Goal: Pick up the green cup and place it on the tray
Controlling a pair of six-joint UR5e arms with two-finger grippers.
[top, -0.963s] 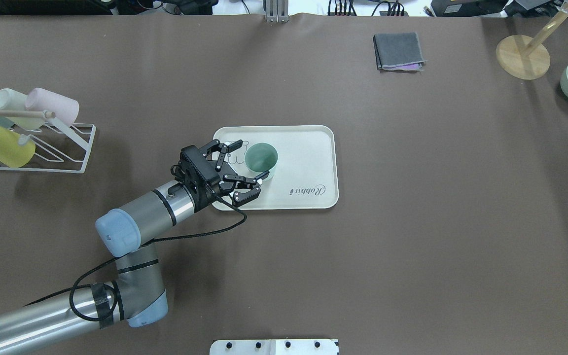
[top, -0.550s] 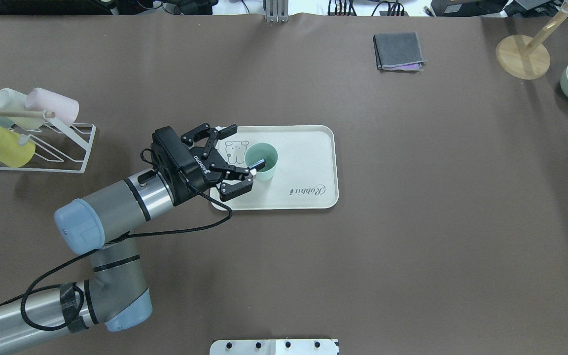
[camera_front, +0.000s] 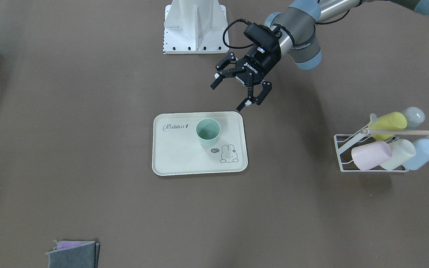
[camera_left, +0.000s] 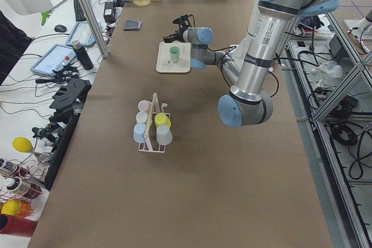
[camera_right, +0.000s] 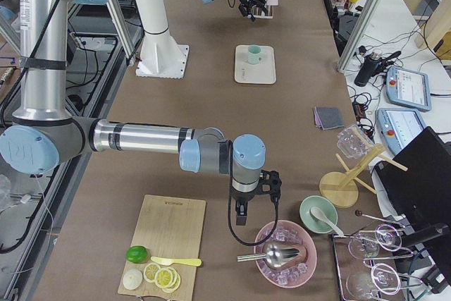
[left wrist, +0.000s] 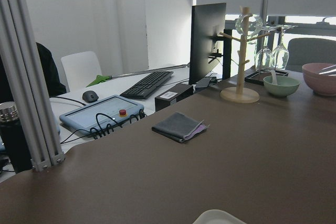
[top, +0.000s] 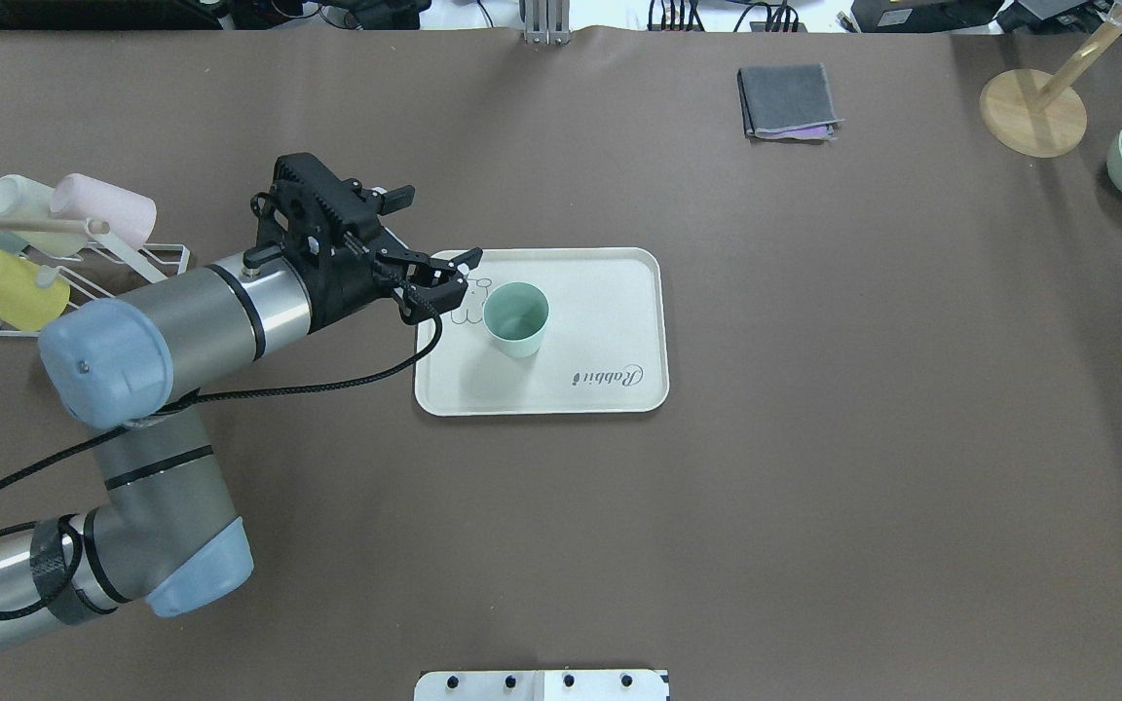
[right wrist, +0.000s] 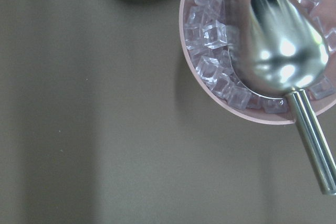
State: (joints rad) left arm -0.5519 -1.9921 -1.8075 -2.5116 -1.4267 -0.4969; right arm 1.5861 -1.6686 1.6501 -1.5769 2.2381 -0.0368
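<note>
Since the green cup (camera_front: 207,131) stands upright on the tray (camera_front: 177,156), my left gripper (camera_front: 227,98), spread and empty, hangs clear with the cup down to its right.

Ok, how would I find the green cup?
Look for the cream tray with the bunny drawing, mid-table. The green cup stands upright on it, beside the bunny. It is the only cup there; the other cups sit tilted on the white rack.
</note>
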